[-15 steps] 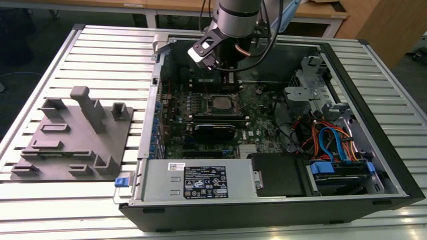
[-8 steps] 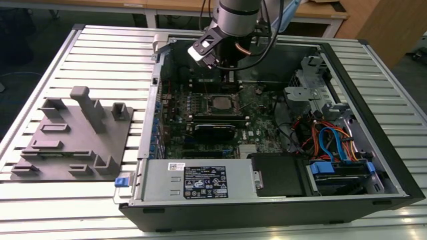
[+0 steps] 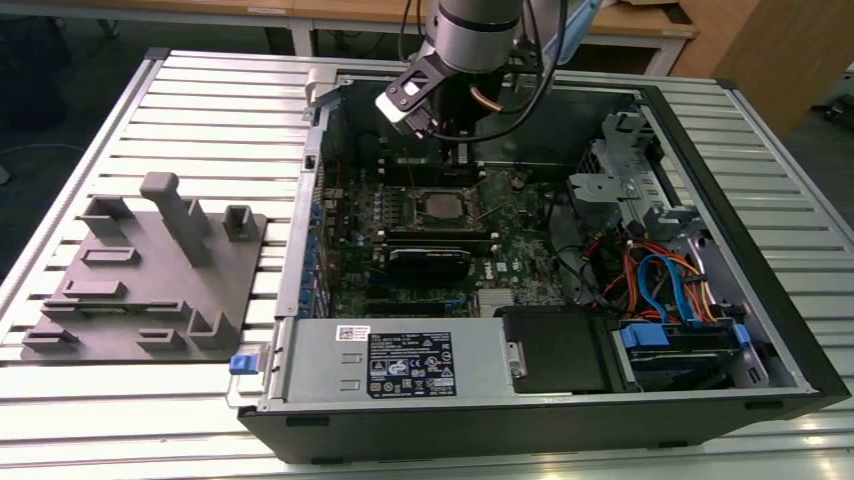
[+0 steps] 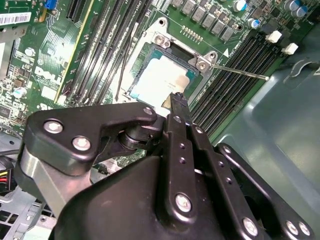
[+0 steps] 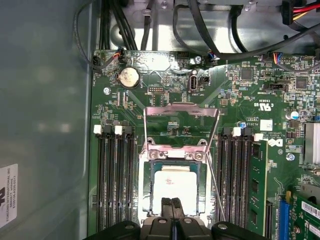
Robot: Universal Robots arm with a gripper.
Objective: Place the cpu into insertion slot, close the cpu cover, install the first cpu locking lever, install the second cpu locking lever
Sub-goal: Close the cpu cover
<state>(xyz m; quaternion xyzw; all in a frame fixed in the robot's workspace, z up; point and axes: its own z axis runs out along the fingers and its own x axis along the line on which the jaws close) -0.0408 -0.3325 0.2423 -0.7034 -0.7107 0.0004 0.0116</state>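
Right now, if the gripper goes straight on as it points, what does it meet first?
Probably the cpu in the slot: the shut gripper points at its edge. The gap between them is hard to judge.

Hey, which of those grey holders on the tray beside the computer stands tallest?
The slim post toward the tray's far side; it rises well above the low blocks around it.
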